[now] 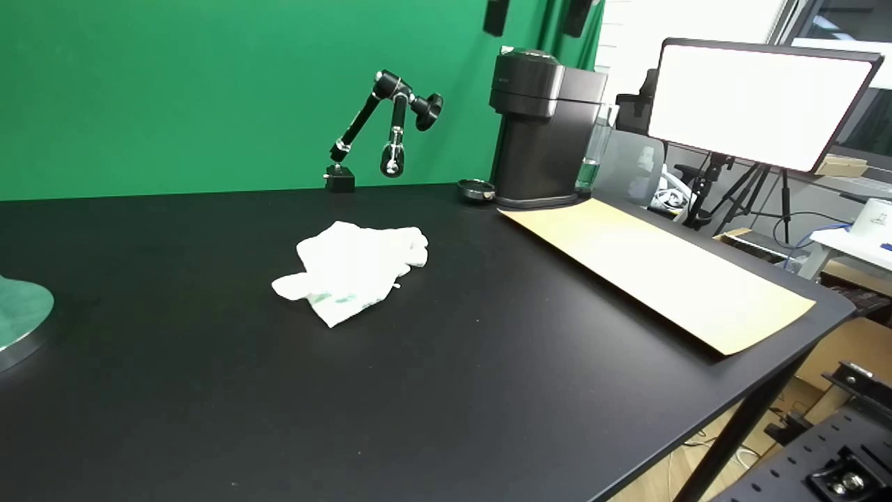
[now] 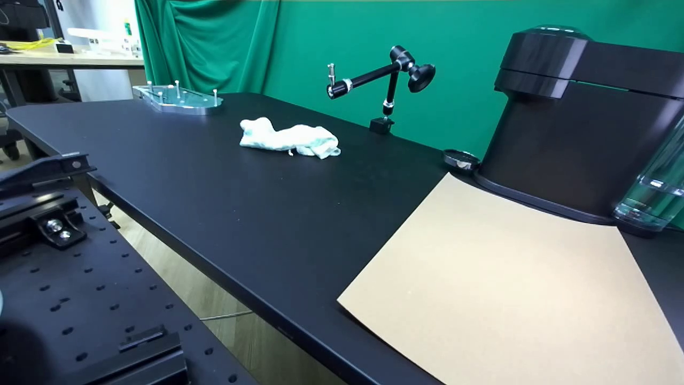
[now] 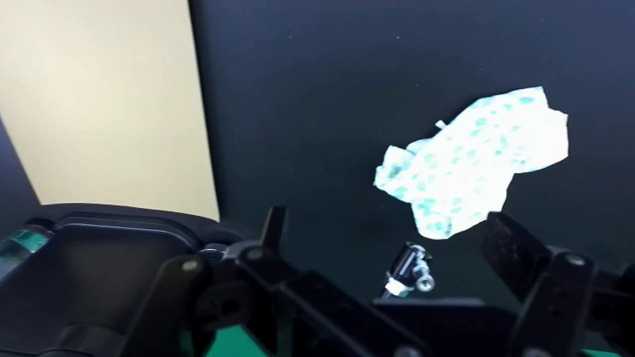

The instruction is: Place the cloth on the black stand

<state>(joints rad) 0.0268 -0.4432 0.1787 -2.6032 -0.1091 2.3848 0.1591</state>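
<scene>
A crumpled white cloth with green spots lies on the black table, in both exterior views (image 1: 352, 268) (image 2: 294, 138) and in the wrist view (image 3: 471, 153). The black stand, a jointed arm on a small block base, stands behind the cloth in both exterior views (image 1: 391, 90) (image 2: 393, 72). Only its end shows in the wrist view (image 3: 408, 265). My gripper (image 3: 386, 215) is open and empty, its fingers wide apart, above the table. In an exterior view only its fingertips (image 1: 536, 19) show at the top edge, high above the coffee machine.
A tall dark coffee machine (image 1: 540, 132) with a water tank stands beside the stand. A small round black dish (image 1: 477, 189) is at its foot. A tan sheet (image 1: 662, 272) lies along the table side. A plate with upright pegs (image 2: 179, 101) sits at the far end.
</scene>
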